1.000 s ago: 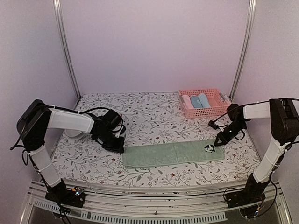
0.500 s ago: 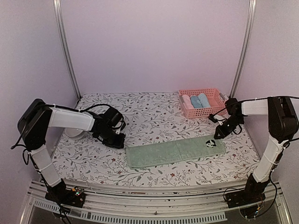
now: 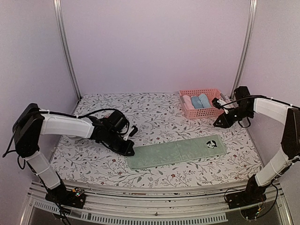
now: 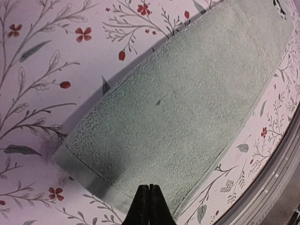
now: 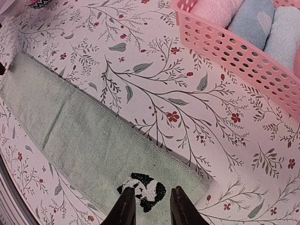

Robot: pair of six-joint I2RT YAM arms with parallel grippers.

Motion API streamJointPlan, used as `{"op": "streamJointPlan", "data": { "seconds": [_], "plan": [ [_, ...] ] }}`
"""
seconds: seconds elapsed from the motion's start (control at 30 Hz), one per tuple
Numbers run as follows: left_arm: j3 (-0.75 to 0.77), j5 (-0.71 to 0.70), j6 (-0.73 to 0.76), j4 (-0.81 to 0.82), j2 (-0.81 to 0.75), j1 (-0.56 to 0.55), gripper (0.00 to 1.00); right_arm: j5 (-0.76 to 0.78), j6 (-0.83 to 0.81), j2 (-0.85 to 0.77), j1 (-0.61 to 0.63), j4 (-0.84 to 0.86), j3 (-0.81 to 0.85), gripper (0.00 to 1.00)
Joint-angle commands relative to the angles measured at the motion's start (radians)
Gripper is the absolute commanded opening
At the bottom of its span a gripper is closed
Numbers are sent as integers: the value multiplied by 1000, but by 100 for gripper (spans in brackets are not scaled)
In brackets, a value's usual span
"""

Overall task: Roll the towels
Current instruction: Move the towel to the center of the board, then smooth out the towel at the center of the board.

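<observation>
A pale green towel (image 3: 176, 151) lies flat as a long folded strip on the floral table cover, with its panda print (image 3: 210, 145) at the right end. My left gripper (image 3: 130, 151) is at the strip's left end. In the left wrist view its fingers (image 4: 149, 187) are pressed together just over the green towel (image 4: 187, 103), with no cloth between them. My right gripper (image 3: 218, 123) hangs behind the right end, apart from the cloth. In the right wrist view it (image 5: 152, 192) is open above the panda print (image 5: 142, 191) on the green towel (image 5: 84, 136).
A pink basket (image 3: 206, 113) stands at the back right holding rolled towels, among them a light blue roll (image 3: 197, 101). The basket's wall (image 5: 234, 47) and a blue roll (image 5: 253, 18) show in the right wrist view. The table's metal front rail (image 3: 154, 211) runs close below the strip.
My left gripper moved right onto the towel's left end and shut. My right gripper let go of the panda corner, opened, and rose back toward the basket. The towel shifted slightly right.
</observation>
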Motion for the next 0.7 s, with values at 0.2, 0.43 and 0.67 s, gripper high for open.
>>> {"op": "streamJointPlan", "data": {
  "seconds": [0.2, 0.43, 0.67],
  "plan": [
    [-174, 51, -47, 46, 54, -60, 1, -131, -24, -40, 2, 43, -17, 29],
    [-150, -27, -57, 47, -95, -91, 1, -143, -16, -30, 2, 65, -35, 29],
    [-153, 27, -71, 66, -128, -132, 1, -134, -22, -26, 1, 103, -87, 29]
  ]
}}
